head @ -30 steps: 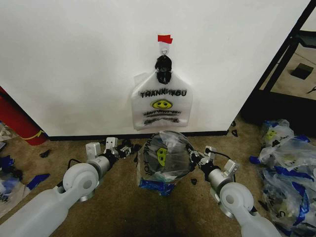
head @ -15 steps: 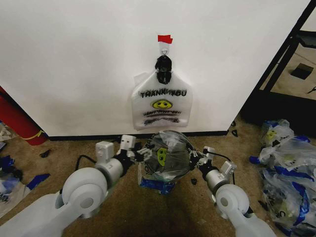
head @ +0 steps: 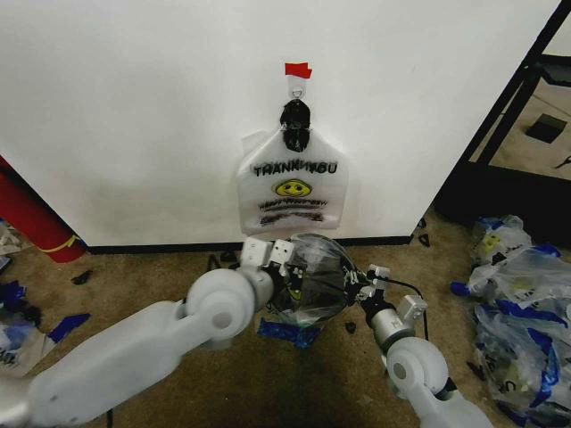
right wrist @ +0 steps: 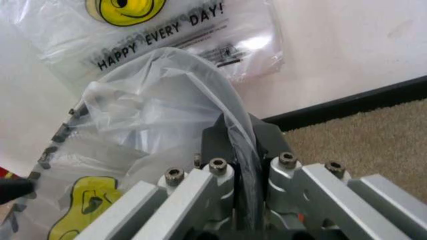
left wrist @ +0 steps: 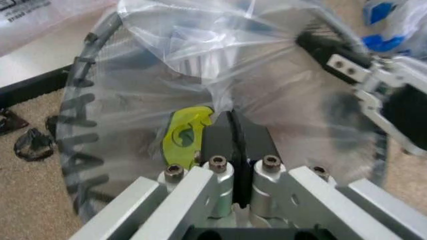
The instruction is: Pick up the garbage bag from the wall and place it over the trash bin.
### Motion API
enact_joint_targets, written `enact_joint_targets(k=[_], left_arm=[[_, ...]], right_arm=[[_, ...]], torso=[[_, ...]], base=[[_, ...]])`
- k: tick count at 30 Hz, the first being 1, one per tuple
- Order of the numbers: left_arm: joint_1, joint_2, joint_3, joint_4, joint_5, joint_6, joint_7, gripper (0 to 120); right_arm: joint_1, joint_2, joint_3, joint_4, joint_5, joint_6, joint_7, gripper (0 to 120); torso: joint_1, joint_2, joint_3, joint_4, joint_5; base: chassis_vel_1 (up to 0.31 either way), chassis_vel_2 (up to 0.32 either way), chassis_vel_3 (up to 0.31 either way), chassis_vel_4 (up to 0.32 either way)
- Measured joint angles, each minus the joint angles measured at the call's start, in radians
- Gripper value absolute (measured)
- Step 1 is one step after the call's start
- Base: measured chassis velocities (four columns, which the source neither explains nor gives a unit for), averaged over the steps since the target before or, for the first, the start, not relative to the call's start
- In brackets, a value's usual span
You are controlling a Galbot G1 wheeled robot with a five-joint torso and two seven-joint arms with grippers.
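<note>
Pinching the garbage bag (head: 308, 281) from one side, right gripper (head: 354, 287) closed tight on it, trash bin (left wrist: 87, 90) underneath.

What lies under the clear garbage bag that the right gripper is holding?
The trash bin: its rim shows through the garbage bag. The right gripper pinches the bag. Plastic and arm cover the bin's lower wall, base and inside.

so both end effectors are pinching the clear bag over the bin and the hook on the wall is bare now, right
Not quite. The head view shows the hook not bare: a "THANK YOU" bag hangs from it. Nor are both pinching: only the right end effector pinches the garbage bag over the trash bin.
</note>
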Motion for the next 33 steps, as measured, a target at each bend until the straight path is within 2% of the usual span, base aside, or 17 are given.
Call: enact_joint_targets(k=[13, 22, 25, 33], left_arm=[[-0.075, -0.064, 0.067, 0.081, -0.047, 0.046, -0.111, 0], [-0.103, -0.151, 0.105, 0.171, -0.083, 0.049, -0.163, 0], [-0.106, -0.177, 0.115, 0.224, -0.074, 0.050, -0.177, 0], [-0.098, -0.170, 0.123, 0.240, -0.054, 0.060, -0.206, 0]], right_arm=[[0.006, -0.004, 0.000, -0.006, -0.024, 0.011, -0.008, 0], [0.004, 0.005, -0.015, -0.011, -0.070, 0.028, -0.020, 0], [0.004, 0.006, -0.016, -0.010, -0.073, 0.030, -0.021, 0], [0.002, 0.003, -0.014, -0.005, -0.075, 0.033, -0.023, 0]], torso=[[0.000, 0.000, 0.000, 0.0003, -0.0001], [0.000, 0.000, 0.000, 0.0001, -0.0001], [0.000, 0.000, 0.000, -0.0001, -0.0002], [0.000, 0.000, 0.000, 0.0002, -0.0003]], base=[[0.000, 0.000, 0.000, 0.000], [0.000, 0.000, 0.000, 0.000], [0.000, 0.000, 0.000, 0.000], [0.000, 0.000, 0.000, 0.000]])
